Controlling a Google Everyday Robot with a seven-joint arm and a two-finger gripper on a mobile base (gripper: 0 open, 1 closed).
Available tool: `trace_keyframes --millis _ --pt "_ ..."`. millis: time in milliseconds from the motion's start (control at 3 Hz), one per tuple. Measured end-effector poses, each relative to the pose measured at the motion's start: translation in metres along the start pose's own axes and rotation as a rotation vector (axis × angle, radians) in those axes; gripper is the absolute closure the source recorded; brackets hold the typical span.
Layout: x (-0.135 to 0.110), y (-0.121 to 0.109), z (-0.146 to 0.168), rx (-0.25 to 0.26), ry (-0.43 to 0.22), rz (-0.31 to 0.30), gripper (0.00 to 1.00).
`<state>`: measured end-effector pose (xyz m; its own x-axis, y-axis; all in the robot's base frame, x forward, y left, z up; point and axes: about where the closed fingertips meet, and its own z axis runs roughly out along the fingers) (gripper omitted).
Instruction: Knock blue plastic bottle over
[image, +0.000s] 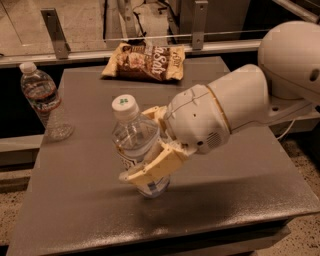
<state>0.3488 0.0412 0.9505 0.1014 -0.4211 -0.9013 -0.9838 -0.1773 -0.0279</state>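
The blue plastic bottle (132, 135) is short, stout and clear, with a wide white cap bearing a small green mark. It is held about upright, leaning slightly, over the grey table, a little left of the middle. My gripper (140, 150) is shut on its body from the right. One tan finger (155, 167) crosses its front low down and the other lies behind it. The label is mostly hidden by the finger. The base is clear of the table.
A taller slim clear bottle with a red-and-white label (45, 102) stands at the table's left edge. A snack bag (145, 62) lies at the back. A metal rail with posts (55, 32) runs behind the table. My white arm (280, 85) reaches in from the right.
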Motion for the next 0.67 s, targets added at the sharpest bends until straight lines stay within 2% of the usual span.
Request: trace_keyframes --millis 333,667 --pt "0.011 0.001 -0.021 0.002 0.117 0.035 1.00" --pt "0.032 0.005 -0.043 -0.023 0.253 0.086 1.00"
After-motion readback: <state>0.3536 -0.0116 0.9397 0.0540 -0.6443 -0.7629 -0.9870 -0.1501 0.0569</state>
